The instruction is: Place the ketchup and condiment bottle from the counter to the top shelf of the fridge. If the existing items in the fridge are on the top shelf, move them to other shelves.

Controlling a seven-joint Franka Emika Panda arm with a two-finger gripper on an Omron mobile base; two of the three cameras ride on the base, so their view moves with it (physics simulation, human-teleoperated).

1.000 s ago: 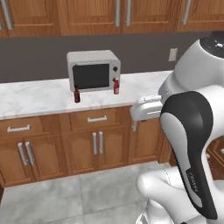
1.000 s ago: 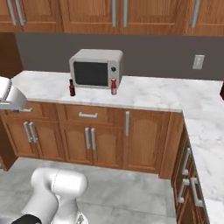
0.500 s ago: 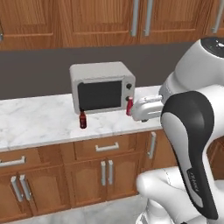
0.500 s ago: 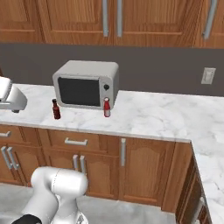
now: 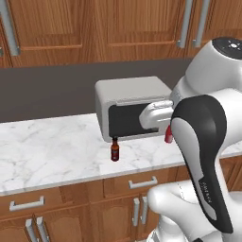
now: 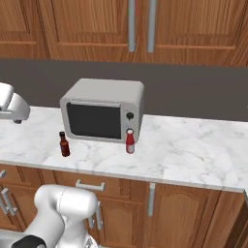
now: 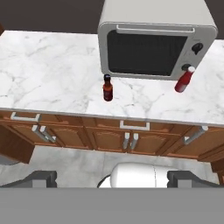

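ketchup [image 6: 130,141]: upright on tabletop [image 6: 193,150], just clear of microwave [image 6: 104,109] front; within reach
condiment bottle [image 6: 63,144]: upright, well apart; ungrasped
pincer [image 7: 112,177]: spread wide, empty; likely readied for first pick

Support: we see the counter [image 6: 193,155], white-grey marbled, across mid frame over brown cabinets | on it: we find a grey microwave [image 6: 104,110] centre-left | condiment bottle [image 6: 63,144] upright by its lower left corner | ketchup [image 6: 130,141] upright at its lower right corner.
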